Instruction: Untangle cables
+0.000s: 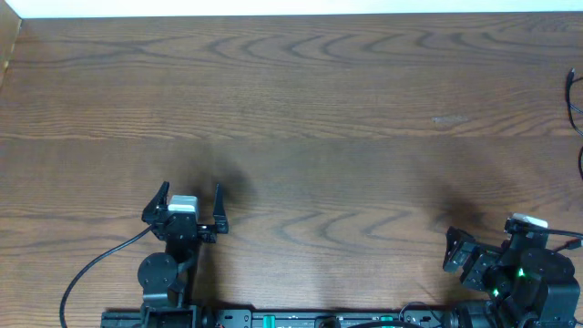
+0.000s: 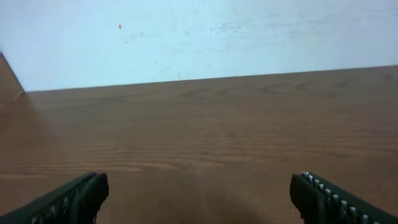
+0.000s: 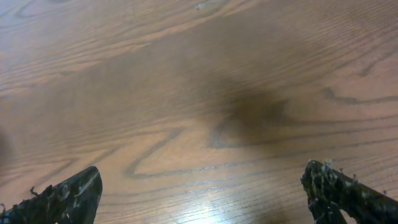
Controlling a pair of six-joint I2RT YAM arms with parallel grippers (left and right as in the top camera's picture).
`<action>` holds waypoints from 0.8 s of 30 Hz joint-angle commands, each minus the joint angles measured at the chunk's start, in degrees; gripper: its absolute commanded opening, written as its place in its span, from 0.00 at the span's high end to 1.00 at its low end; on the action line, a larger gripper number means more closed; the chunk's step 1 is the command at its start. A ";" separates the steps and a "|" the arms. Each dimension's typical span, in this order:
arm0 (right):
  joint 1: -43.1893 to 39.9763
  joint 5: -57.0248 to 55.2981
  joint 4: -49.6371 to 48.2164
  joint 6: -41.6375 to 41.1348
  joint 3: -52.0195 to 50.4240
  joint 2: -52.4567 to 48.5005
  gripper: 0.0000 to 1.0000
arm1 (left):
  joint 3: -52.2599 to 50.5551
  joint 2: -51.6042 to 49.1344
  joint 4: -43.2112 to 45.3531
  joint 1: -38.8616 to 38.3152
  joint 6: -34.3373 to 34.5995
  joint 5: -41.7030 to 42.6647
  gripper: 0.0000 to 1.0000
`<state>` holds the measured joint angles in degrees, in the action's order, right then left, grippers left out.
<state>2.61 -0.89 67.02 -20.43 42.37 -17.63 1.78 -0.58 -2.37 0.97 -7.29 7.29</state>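
- Cable (image 1: 572,98) shows only as a thin black loop at the edge, far ahead and right of the right jaws.
- Released and empty, the left jaws hang over bare surface (image 1: 319,109).
- Equally released, the right jaws seem parked, with nothing in reach.

We're looking at two mostly black arms: the left arm (image 1: 162,271) is wearing a silver-white block (image 1: 184,204) behind its left gripper (image 1: 190,190) and trailing a thin black cable (image 1: 109,251) off its gripper's side. The right arm (image 1: 537,278) is glowing with small green lights (image 1: 521,271) and carrying a white cap (image 1: 526,220). Up close we're seeing ribbed black pads (image 2: 329,198) on the left, and the right fingers (image 3: 345,191) are looking flecked with pale scuffs.
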 commanded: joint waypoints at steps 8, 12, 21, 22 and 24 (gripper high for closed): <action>0.48 -0.46 0.04 -0.59 -0.24 -0.02 0.01 | -1.57 0.50 -1.49 0.20 6.10 -10.34 0.02; 0.48 -0.46 0.04 -0.57 -0.24 -0.02 0.01 | -1.57 0.50 -1.42 0.17 6.10 -10.32 0.02; 0.48 -0.46 0.04 -0.57 -0.24 -0.02 0.01 | -1.57 0.50 -1.40 0.17 6.08 -8.98 0.02; 0.48 -0.46 0.04 -0.57 -0.24 -0.02 0.01 | -1.57 0.50 -1.46 0.17 6.08 -8.81 0.02; 0.48 -0.46 0.04 -0.57 -0.24 -0.02 0.01 | -1.57 0.50 -1.62 0.17 6.08 -8.59 0.02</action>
<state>2.61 -0.91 67.02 -20.43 42.37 -17.63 1.78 -0.58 -2.52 0.97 -1.48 -0.97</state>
